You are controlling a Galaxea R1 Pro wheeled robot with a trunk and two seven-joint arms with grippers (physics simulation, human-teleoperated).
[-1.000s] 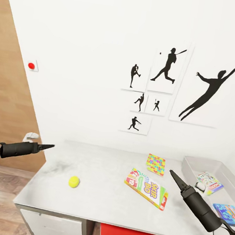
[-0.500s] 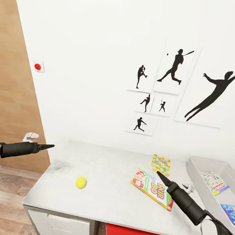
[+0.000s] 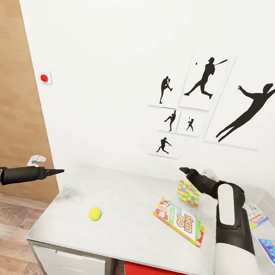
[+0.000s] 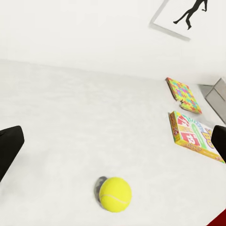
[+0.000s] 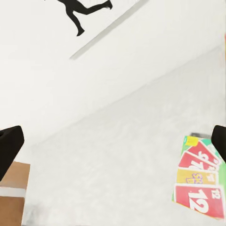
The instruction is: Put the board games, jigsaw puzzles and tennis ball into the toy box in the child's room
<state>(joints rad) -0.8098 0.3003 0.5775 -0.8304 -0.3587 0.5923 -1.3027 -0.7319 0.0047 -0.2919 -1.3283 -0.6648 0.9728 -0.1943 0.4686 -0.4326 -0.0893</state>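
Head view high over the table (image 3: 134,224) — both wrist views low, sharing its top.

On the pale grey table (image 3: 132,237) I see a yellow-green tennis ball (image 3: 95,213) resting alone near the left end. A long card-game box (image 3: 179,221) with a red-and-yellow edge lies flat toward the right, and a bright jigsaw box (image 3: 188,192) lies flat just behind it. The light grey toy box (image 3: 258,192) stands at the right end; inside it I see two game boxes, one multicoloured (image 3: 254,215), one blue (image 3: 271,250).
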